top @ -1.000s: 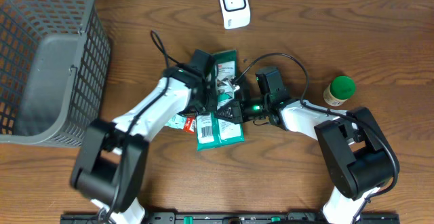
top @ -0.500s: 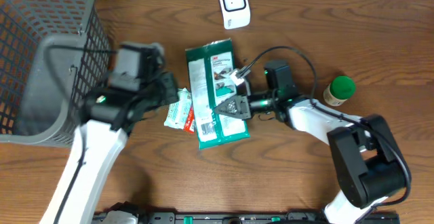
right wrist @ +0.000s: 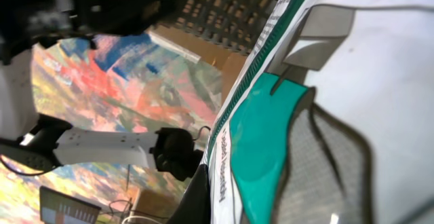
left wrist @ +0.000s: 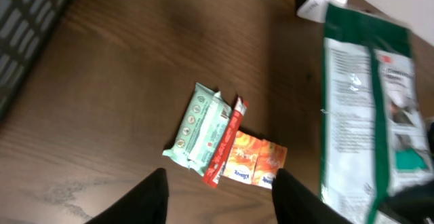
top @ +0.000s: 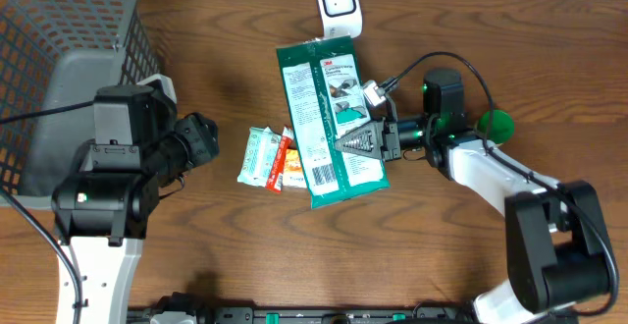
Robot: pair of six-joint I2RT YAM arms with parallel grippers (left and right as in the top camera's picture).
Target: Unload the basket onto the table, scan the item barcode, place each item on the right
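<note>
My right gripper [top: 365,139] is clamping shut on the long side edge of the green packet [top: 329,118], and I'm holding it with its top end right up against the scanner [top: 339,7]; I cannot tell whether the two are touching. My left gripper [left wrist: 220,176] is standing open, fingers [left wrist: 152,198] well apart with nothing between them, hanging far from the scanner, towards the basket [top: 128,59].

The left wrist view is showing me what overhead only hints at: a mint sachet [left wrist: 198,132] and red and orange sachets [left wrist: 245,157] are lying side by side on the wood, further from the scanner than the packet's top end. The packet is blurring in that view.

The right wrist view is filling with the packet's teal and white face, and past it I'm seeing the basket's mesh, my other arm and a brightly painted wall.

Overhead alone is catching a green lid [top: 496,125] peeking out behind my right arm, well away from the scanner. The table [top: 226,255] is dark brown wood.
</note>
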